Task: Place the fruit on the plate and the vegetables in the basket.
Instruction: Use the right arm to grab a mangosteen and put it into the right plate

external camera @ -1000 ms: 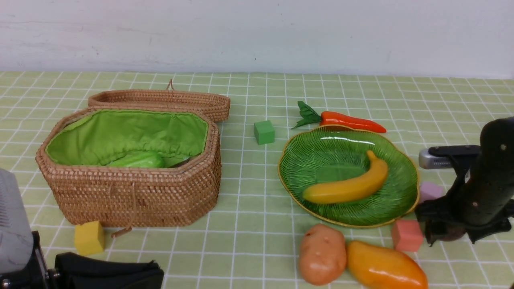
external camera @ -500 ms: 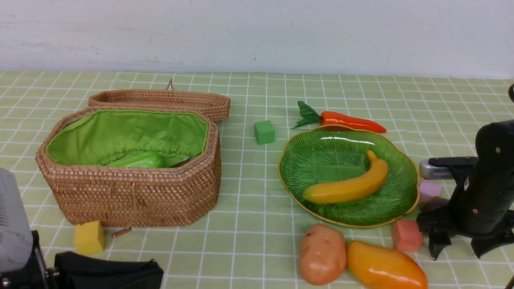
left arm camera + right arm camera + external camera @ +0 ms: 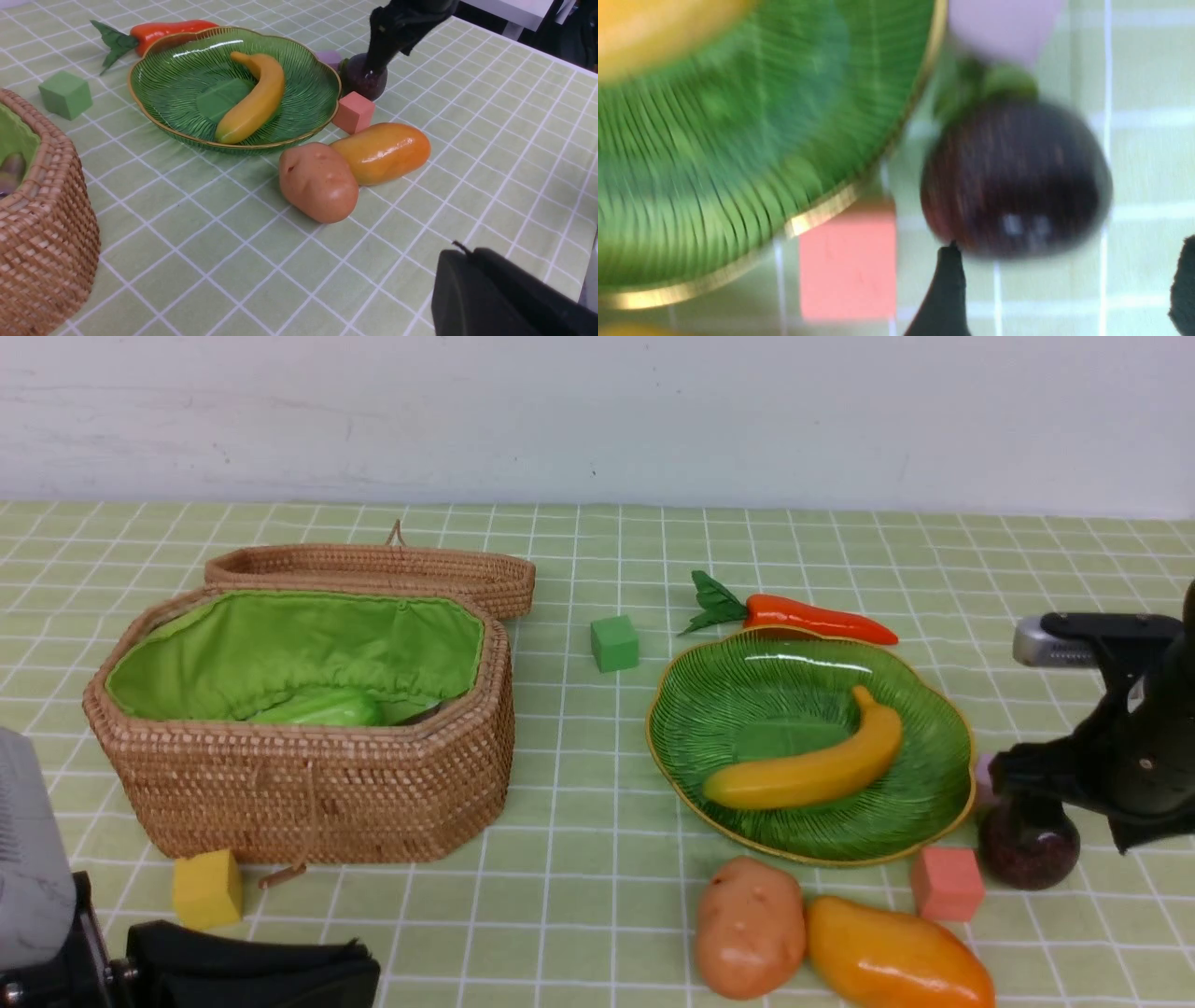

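Right pincer (image 3: 1064, 284) spread just above mangosteen (image 3: 1027, 847), not pinching it; mangosteen on bench (image 3: 579, 859) just outside plate (image 3: 686, 719), between lilac cube (image 3: 331, 57) and pink cube (image 3: 947, 883); banana (image 3: 812, 767) on plate; carrot (image 3: 812, 618) behind plate; potato (image 3: 749, 926) and mango (image 3: 896, 963) touching, in front of plate; gourd (image 3: 322, 709) in basket (image 3: 308, 793); left pincer (image 3: 280, 971) pressed together, well apart from everything; green checked cloth (image 3: 560, 569), white wall (image 3: 597, 420).

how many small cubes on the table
4: green cube between basket and plate; yellow cube before basket; pink cube at plate's near rim; lilac cube beside mangosteen; more may hide.
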